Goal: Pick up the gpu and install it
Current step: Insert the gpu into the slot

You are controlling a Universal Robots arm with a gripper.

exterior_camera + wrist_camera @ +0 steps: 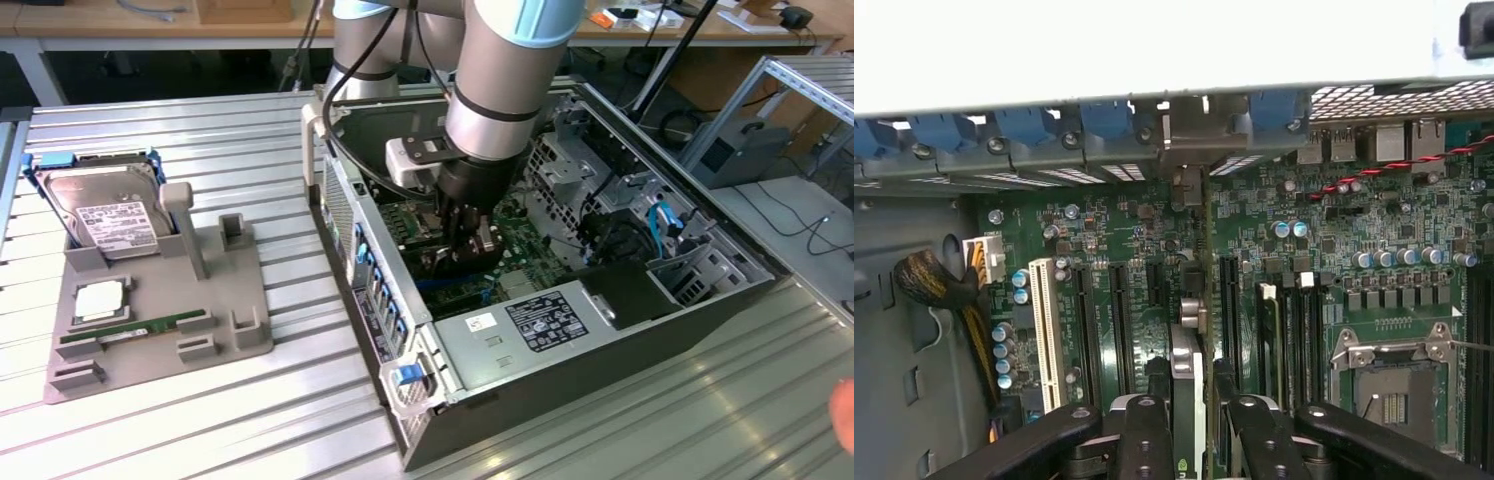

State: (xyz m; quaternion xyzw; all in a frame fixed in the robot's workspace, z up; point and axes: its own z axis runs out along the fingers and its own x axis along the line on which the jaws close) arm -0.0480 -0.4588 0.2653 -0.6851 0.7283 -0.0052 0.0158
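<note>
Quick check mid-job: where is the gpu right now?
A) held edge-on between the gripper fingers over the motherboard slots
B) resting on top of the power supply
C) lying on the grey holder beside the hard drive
A: the gpu stands edge-on between the fingers of the gripper, above the motherboard.

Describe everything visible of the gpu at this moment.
The gpu shows edge-on: a thin card standing upright between the gripper fingers, which are closed on its sides. It points toward the case's rear brackets, lined up over the motherboard expansion slots. In the exterior view it appears as a dark card low inside the case.
</note>
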